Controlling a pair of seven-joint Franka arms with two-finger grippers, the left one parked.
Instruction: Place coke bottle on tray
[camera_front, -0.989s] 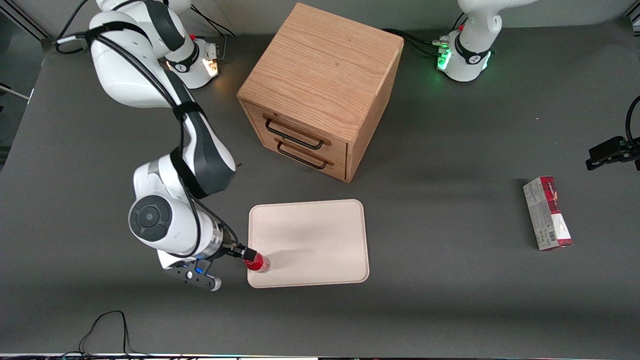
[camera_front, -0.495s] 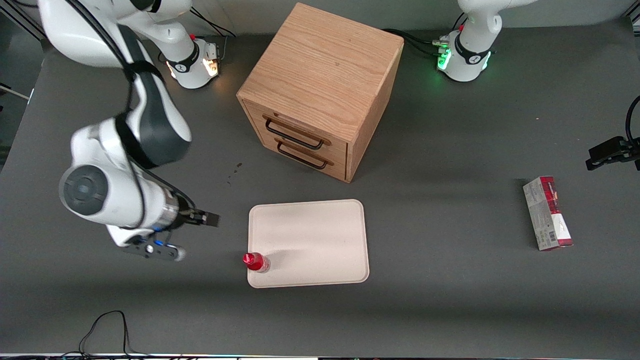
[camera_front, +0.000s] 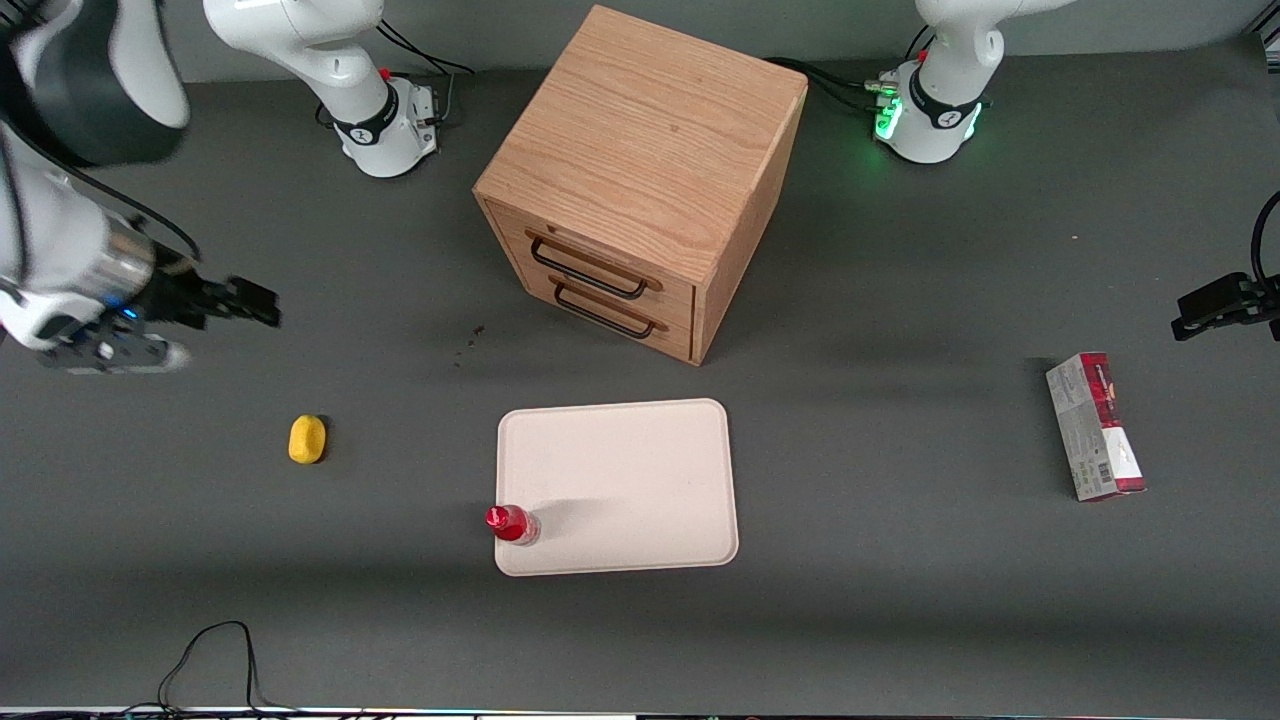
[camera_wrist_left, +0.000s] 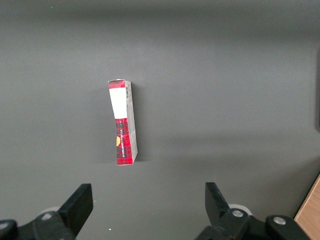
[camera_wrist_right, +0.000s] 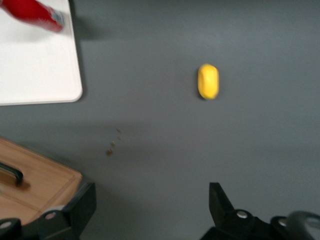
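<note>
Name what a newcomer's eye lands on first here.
The wooden drawer cabinet dominates mid-table. Nearer the front camera lies the tray, the coke bottle upright at its corner. The gripper, fingers open, hangs above the table's working-arm end.

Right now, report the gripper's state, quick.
Right gripper: jaws open, holding nothing, up over the table at the working arm's end, well away from the coke bottle standing on the tray.

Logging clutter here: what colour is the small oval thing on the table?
Yellow; the oval object shows best in the right wrist view.
</note>
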